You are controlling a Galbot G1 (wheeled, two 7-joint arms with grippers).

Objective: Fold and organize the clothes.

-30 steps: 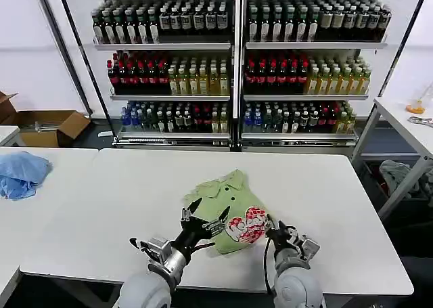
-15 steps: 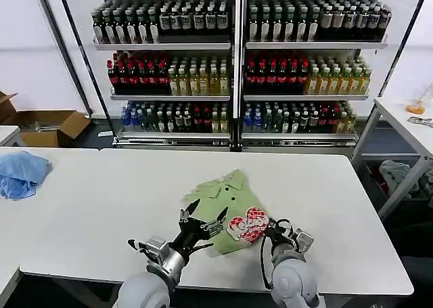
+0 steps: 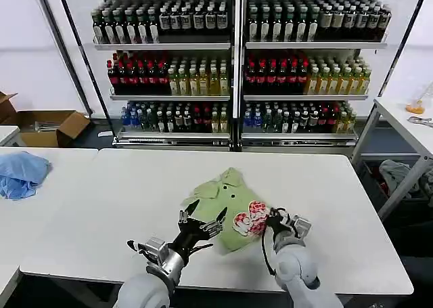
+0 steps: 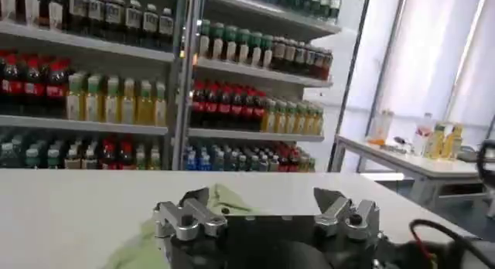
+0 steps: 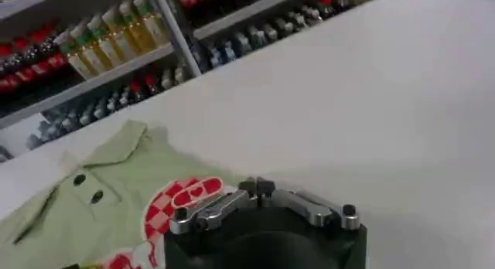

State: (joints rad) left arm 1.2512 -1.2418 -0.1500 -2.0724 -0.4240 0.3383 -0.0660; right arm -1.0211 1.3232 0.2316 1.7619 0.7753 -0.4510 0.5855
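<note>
The clothes are one sage-green T-shirt (image 3: 226, 200), lying partly folded on the white table (image 3: 122, 193) with its collar at the far end. Its red and white print (image 3: 250, 216) sits at the right edge. In the right wrist view the T-shirt (image 5: 100, 209) lies beside the fingertips. My right gripper (image 3: 272, 216) (image 5: 256, 187) is shut at that printed edge, and nothing shows between its tips. My left gripper (image 3: 206, 213) (image 4: 261, 197) stands open well above the shirt's near left part, with the T-shirt (image 4: 224, 197) seen past one finger.
A blue cloth (image 3: 20, 172) lies on the table to the left. Shelves of bottles (image 3: 233, 71) stand behind the table. A cardboard box (image 3: 47, 126) is on the floor at far left. Another table (image 3: 406, 118) stands at the right.
My right gripper has moved away from me along the shirt's right edge, and the printed part shifted the same way and tilted. The left gripper has stayed in place.
</note>
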